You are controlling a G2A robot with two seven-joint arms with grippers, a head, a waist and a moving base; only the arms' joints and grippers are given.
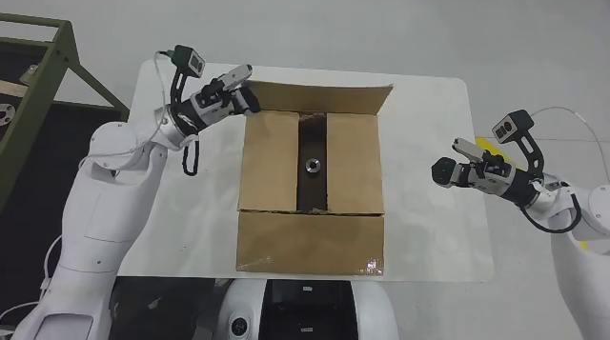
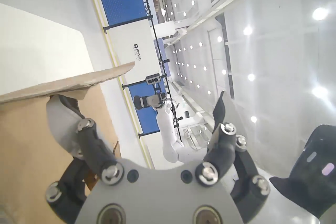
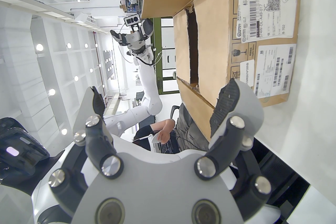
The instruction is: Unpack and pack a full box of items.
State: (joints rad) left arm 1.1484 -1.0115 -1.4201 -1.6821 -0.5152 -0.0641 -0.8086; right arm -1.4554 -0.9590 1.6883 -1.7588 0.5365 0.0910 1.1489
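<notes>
A cardboard box (image 1: 286, 164) stands in the middle of the white table (image 1: 429, 235). Its far flap (image 1: 324, 97) stands up, its near flap (image 1: 310, 240) is folded outward, and the two side flaps lie almost closed. Through the dark gap between them a small round metal item (image 1: 311, 163) shows. My left gripper (image 1: 250, 88) is open at the box's far left corner; in the left wrist view (image 2: 139, 109) one of its fingers (image 2: 60, 109) sits against the raised flap's edge (image 2: 78, 82). My right gripper (image 1: 450, 159) (image 3: 161, 101) is open, to the right of the box (image 3: 236, 38) and apart from it.
A green metal frame (image 1: 59, 59) stands off the table's left side. Bare table lies between the box and the right gripper, and along the right edge (image 1: 477, 178). Shipping labels (image 3: 265, 15) cover the box's side facing the right arm.
</notes>
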